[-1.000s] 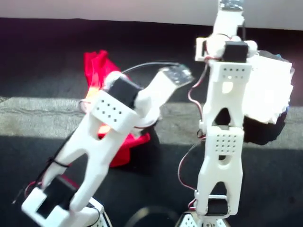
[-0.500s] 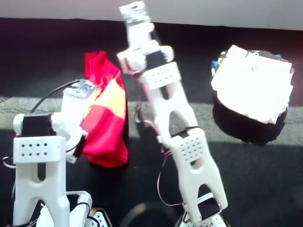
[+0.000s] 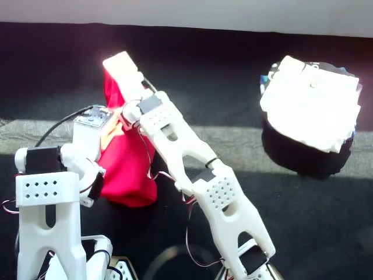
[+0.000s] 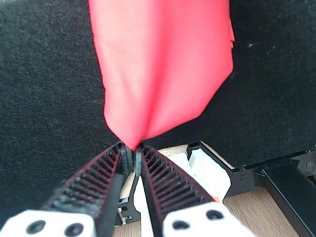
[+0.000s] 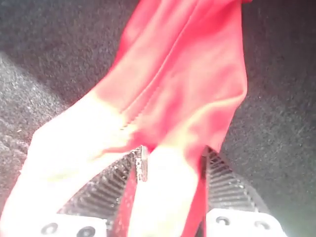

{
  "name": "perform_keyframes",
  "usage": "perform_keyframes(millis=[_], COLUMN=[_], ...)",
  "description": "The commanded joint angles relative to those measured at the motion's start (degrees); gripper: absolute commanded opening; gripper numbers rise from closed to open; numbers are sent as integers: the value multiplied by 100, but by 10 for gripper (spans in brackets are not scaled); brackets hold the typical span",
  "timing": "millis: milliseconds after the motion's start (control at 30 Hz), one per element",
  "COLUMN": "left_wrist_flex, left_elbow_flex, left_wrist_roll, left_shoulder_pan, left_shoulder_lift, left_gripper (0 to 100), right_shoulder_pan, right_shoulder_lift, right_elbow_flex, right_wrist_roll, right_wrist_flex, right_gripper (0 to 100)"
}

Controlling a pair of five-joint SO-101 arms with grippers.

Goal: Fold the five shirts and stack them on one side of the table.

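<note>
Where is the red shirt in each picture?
High view: shirt left of centre, between the two arms.
Left wrist view: shirt pinched in the left tool, stretching away from it.
Right wrist view: shirt lying between the right tool's open fingers.
Shared landmark: the black mat under the shirt.

- High view: red shirt (image 3: 128, 175) is looked down on from above the arm bases, from farther off.
- Wrist views: red shirt is seen close-up past left gripper (image 4: 132, 146) and right gripper (image 5: 173, 152).
- Red shirt is shared by all three.
</note>
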Motion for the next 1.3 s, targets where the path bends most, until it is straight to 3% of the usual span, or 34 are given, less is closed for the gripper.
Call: perform_keyframes(millis=[0, 200, 367, 567, 700, 800, 1000, 1133, 1267], left_wrist_flex=[-185, -897, -1626, -1908, -1855, -1626, -1486, -2180, -3077], left_elbow_flex=[-40, -57, -365, -2097, -3415, -4084, -4286, -4338, -4374], left_wrist_roll=[-26, 211, 9, -18, -18, -18, 237, 554, 563], left_shoulder_pan=[-48, -48, -48, -13, -13, 40, 532, 778, 884], left_shoulder_lift=[-119, -84, -75, 75, 927, 1736, 3187, 4224, 5385], left_gripper=[9, 9, 9, 9, 9, 9, 13, 17, 106], right_shoulder_pan=[259, 1182, 2009, 2448, 2457, 2457, 2484, 2782, 3240], right_shoulder_lift=[-66, -321, -760, -1103, -1174, -1174, -1130, -1165, -1349], right_elbow_flex=[40, -690, -1956, -3371, -4391, -5033, -4127, -3371, -3538], right_wrist_roll=[0, 0, 0, 0, 0, 0, 149, 158, 158], right_wrist_flex=[-75, 743, 1798, 3424, 4444, 4611, 4602, 4602, 4611], right_gripper=[22, 6, 6, 6, 6, 6, 57, 135, 140])
